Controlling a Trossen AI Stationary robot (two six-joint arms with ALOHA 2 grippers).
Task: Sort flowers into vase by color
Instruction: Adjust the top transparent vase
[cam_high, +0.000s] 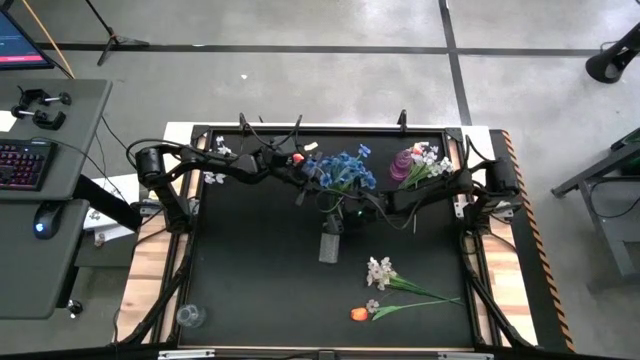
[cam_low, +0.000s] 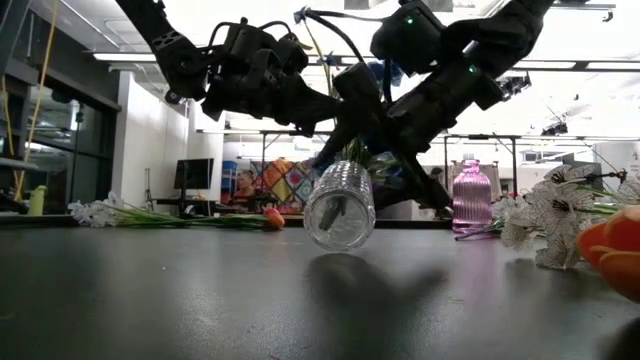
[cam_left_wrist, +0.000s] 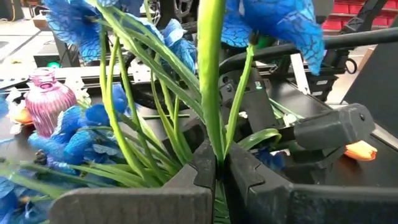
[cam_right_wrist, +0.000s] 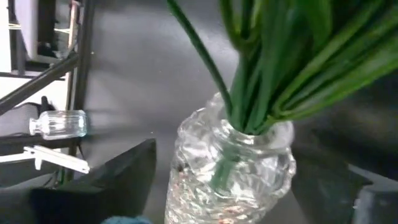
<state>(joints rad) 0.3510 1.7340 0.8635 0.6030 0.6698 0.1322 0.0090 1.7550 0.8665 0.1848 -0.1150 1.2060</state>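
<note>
Left gripper: fingers pinched shut on a blue stem, near the middle of the table toward its far edge; the hold looks meant to steer the stem into the bottle mouth.
Right gripper: fingers stand wide on either side of the clear vase, holding it up off the table; I judge it is there to steady the vase while stems go in.
Clear vase: tilted and off the table in the low view, mid-table, with green stems already in its neck.
Blue flowers: bunched above the vase between the two arms, so blue is the colour being sorted now.
Pink vase: near the far edge, right of centre, with white blooms at it.
White spray: lying flat toward the near right, not yet sorted.
Orange tulip: lying just nearer the front edge than the white spray, waiting.
Spare jar: on its side at the near left corner, likely for another colour.
Risk: the tilted vase could slip while the stem is pushed in.
</note>
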